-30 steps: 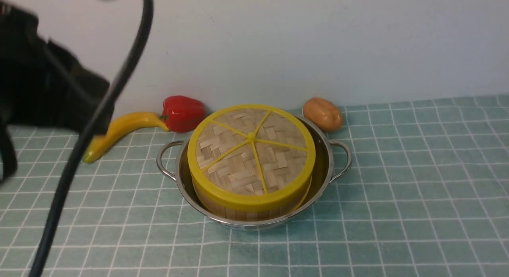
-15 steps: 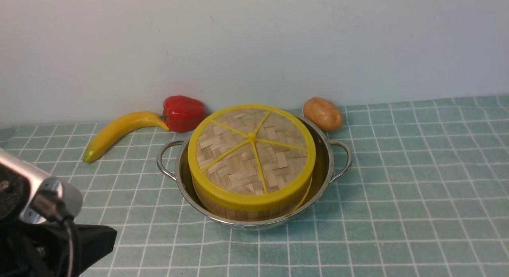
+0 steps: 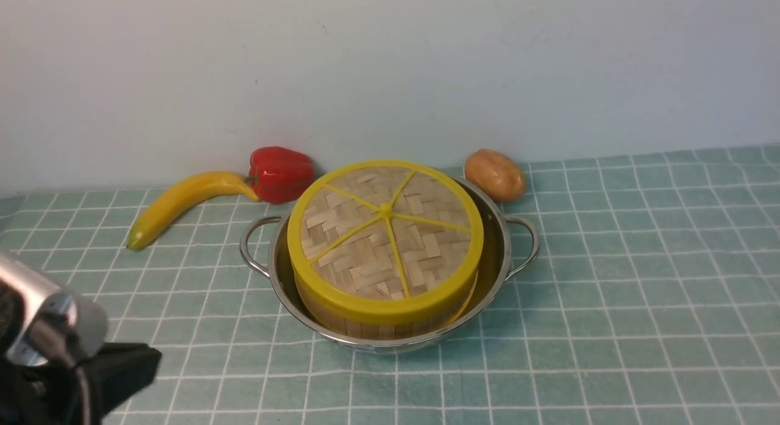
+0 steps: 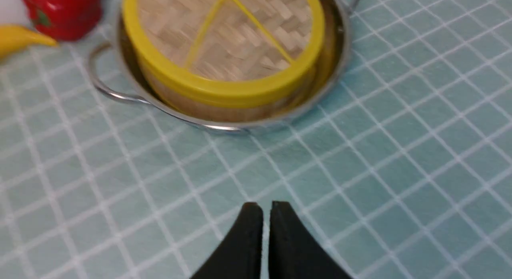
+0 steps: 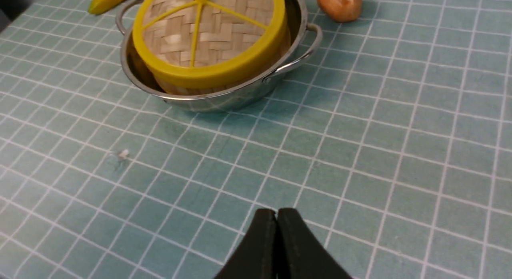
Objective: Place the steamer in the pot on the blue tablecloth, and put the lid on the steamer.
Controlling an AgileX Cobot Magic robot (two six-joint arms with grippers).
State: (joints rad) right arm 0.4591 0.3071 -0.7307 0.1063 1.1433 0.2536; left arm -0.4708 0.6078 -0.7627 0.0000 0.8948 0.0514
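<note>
The left gripper's black, tapering fingers [image 4: 251, 231] stand a narrow slit apart, with cloth visible between their tips and nothing held. The right gripper's black, pointed fingers [image 5: 294, 239] are together at the tips, holding nothing.

Beyond both pairs of fingers lies the teal-blue tablecloth with a grid of thin white lines [image 3: 609, 303]. On it sits a wide, shallow, shiny stainless-steel pot [image 3: 498, 260], a loop handle on its left side [image 3: 245, 248] and another on its right [image 3: 534, 248]. The task's round bamboo steamer [image 3: 390, 330] is inside the pot, its woven wall showing below the lid; its contents are hidden. The flat woven-bamboo lid with thick yellow rim and five yellow spokes [image 3: 359, 254] covers the steamer's top.

Behind the pot, toward its left, is a glossy red bell pepper with a green stem [image 3: 281, 175]. A curved yellow banana, green at one end [image 3: 183, 199], lies to the pepper's left, its other end reaching the stem area. A brown, rounded potato-like piece [image 3: 495, 175] sits behind the pot's right side. The black and silver left arm [image 3: 67, 352] shows at the near left of the cloth, and a plain pale wall [image 3: 426, 65] rises behind everything.
</note>
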